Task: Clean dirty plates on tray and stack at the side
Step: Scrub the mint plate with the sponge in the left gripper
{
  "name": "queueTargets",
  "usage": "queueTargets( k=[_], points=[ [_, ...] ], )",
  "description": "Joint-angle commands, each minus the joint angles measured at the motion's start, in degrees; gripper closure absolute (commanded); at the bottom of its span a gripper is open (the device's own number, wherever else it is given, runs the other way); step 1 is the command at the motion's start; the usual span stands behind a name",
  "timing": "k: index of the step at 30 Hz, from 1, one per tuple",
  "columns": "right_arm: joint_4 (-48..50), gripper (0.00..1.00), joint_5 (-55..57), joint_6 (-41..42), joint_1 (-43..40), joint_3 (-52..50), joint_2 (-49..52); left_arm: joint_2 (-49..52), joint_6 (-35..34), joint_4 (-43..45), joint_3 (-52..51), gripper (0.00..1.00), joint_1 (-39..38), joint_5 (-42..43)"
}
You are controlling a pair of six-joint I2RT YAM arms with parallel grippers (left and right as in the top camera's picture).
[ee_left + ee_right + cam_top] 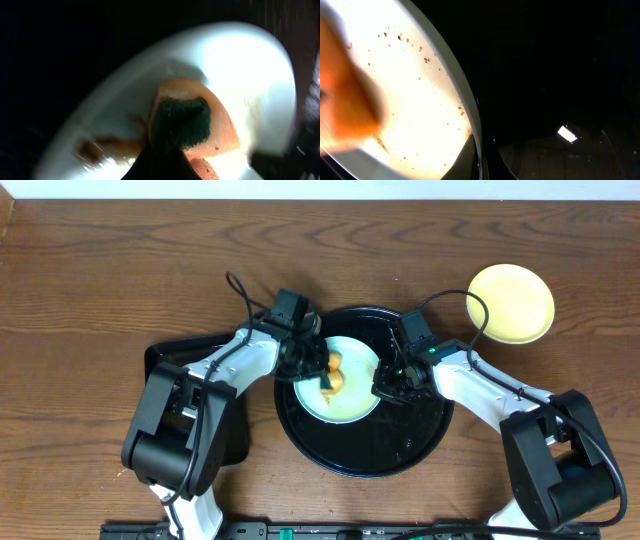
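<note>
A pale mint-blue plate (352, 402) lies in the left half of the round black tray (400, 445). My left gripper (322, 368) is shut on an orange sponge with a green scouring face (334, 379) and presses it on the plate's middle. In the left wrist view the sponge (192, 125) rests on the plate (240, 65) next to brown smears (102, 147). My right gripper (388, 383) is shut on the plate's right rim; the right wrist view shows a finger (470, 157) inside the speckled plate's rim (465, 107). A pale yellow plate (511, 303) sits on the table at the back right. No second mint-blue plate shows.
A smaller black rectangular tray (160, 360) lies under my left arm at the left. The tray's bare floor (560, 75) is glossy and wet-looking. The wooden table (100, 270) surrounds everything.
</note>
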Motion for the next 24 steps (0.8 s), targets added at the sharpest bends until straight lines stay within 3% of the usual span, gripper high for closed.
queueTargets(
  k=[1, 6, 15, 18, 24],
  points=[
    [-2.6, 0.99, 3.7, -0.8, 0.6, -2.8, 2.2, 2.8, 5.0, -0.7, 2.4, 0.93, 0.5, -20.2],
    [-3.0, 0.99, 3.7, -0.8, 0.5, -2.8, 2.2, 2.8, 5.3, -5.0, 3.5, 0.93, 0.6, -26.6],
    [-2.9, 0.99, 3.7, -0.7, 0.5, -2.8, 2.2, 2.8, 4.0, -17.4, 3.5, 0.93, 0.4, -26.8],
    [-2.8, 0.99, 3.7, -0.7, 0.5, -2.8, 2.2, 2.8, 3.9, -20.0, 3.5, 0.92, 0.2, -23.2],
    [-2.7, 0.99, 3.7, -0.7, 0.5, -2.8, 2.2, 2.8, 11.1, -18.9, 3.5, 0.92, -2.3, -8.9]
  ],
)
